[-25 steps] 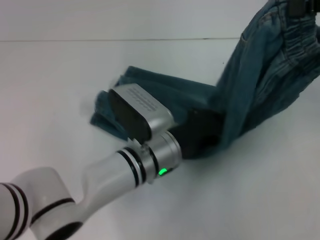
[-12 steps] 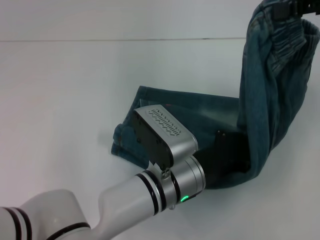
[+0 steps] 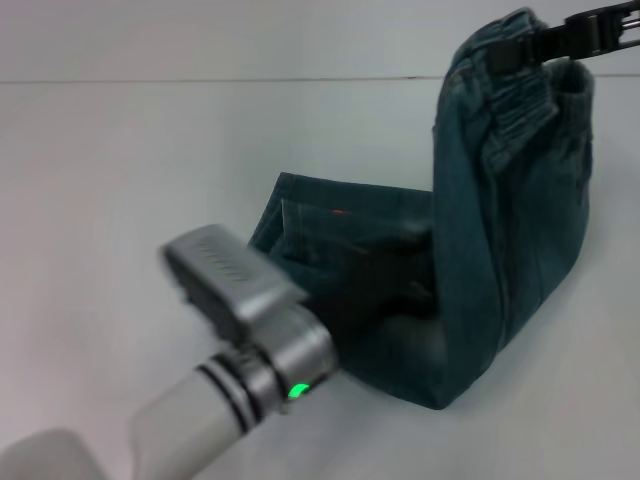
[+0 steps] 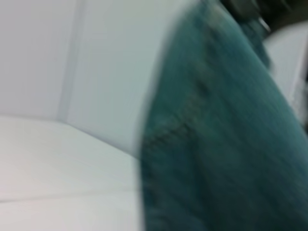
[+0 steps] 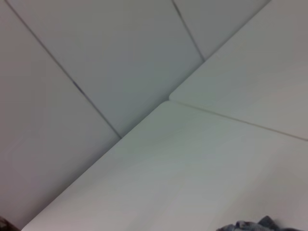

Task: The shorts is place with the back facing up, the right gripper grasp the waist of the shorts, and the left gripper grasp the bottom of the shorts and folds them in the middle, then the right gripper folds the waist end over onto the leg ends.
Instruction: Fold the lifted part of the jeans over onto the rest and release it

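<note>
The shorts [image 3: 470, 260] are being held up by the waist [image 3: 515, 100] at the far right of the white table [image 3: 120, 170], and the ruched elastic band is being pinched between the pressed-in fingers of the right gripper [image 3: 535, 45], which is reaching in from the upper right corner of the head view. From that grip the denim is hanging down in a tall, upright fold, and its lower bend is resting on the table toward the near side. The other half of the garment is lying flat on the table, spread out to the left of the hanging part, and the leg ends [image 3: 275, 215] are being shown as a stitched edge at its left border.

The left gripper [image 3: 360, 300] is placed low, just in front of the flat half and beside the hanging fold; only a dark shape is seen there past the silver wrist with its green light, so whether its fingers are spread or pressed together cannot be told. In the left wrist view a broad blurred stretch of denim [image 4: 221, 134] is filling the frame next to pale table surface. In the right wrist view only a small crumpled bit of denim [image 5: 250, 225] is being shown at the edge, with the table beyond it.
</note>
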